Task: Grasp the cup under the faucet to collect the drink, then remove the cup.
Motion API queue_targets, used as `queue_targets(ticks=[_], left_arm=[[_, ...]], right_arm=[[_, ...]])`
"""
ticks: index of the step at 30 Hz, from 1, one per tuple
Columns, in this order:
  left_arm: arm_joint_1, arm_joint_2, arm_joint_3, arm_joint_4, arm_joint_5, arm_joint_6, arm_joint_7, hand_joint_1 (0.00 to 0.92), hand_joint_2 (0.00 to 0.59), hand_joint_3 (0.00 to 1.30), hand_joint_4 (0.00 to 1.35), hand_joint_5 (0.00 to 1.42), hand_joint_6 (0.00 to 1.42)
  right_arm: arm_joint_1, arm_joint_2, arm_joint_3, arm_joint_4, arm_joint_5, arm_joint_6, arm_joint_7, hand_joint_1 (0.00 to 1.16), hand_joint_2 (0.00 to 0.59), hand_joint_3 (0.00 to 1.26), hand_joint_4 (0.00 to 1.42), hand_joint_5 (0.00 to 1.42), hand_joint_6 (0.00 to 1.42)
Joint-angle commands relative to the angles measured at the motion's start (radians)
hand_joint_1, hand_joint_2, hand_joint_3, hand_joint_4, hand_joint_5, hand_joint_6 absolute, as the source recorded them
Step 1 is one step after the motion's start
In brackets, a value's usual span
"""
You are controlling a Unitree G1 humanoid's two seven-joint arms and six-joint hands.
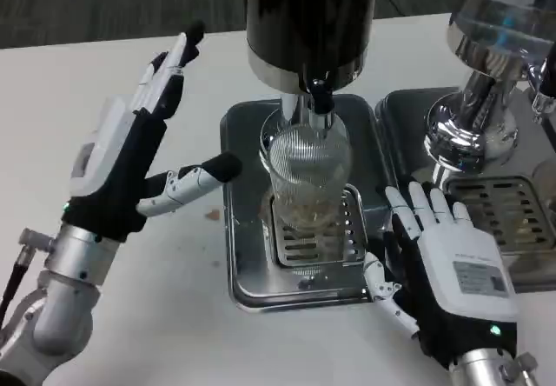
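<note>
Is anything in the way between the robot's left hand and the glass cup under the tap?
Nothing visible. The left hand is open beside the cup, with only bare table and the drip tray rim between them.

The ribbed cup (307,177) stands on the grate of the steel drip tray (248,256), close under the black faucet (320,99) and the dark dispenser body (308,21), so the way in from above is blocked. On its left side the bench (113,73) is bare between the tray's edge and the left hand (130,156), whose fingers (195,177) reach just past the tray's rim. On the right, the right hand (447,269) lies beside the tray, and a second tray (400,108) with a chrome dispenser (478,116) crowds the narrow gap there.
</note>
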Motion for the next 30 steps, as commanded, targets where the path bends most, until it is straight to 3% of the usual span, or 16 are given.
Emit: queue_targets(ticks=[1, 16, 30], left_arm=[[0.018, -0.002, 0.038, -0.013, -0.07, -0.079, -0.066, 0.0, 0.082, 0.01, 0.0, 0.11, 0.06], [-0.048, -0.09, 0.057, -0.037, -0.273, -0.152, -0.424, 0.0, 0.127, 0.11, 0.0, 0.21, 0.12], [-0.036, -0.144, 0.057, -0.105, -0.362, -0.149, -0.617, 0.0, 0.137, 0.24, 0.07, 0.29, 0.17]], right_arm=[[-0.011, -0.003, -0.007, 0.013, 0.005, -0.004, 0.005, 0.0, 0.509, 0.09, 0.0, 0.0, 0.0], [0.008, 0.0, -0.016, -0.002, 0.003, 0.007, 0.005, 0.0, 0.51, 0.07, 0.0, 0.0, 0.0], [0.015, 0.008, -0.014, -0.006, 0.002, 0.01, 0.004, 0.0, 0.51, 0.07, 0.0, 0.0, 0.0]])
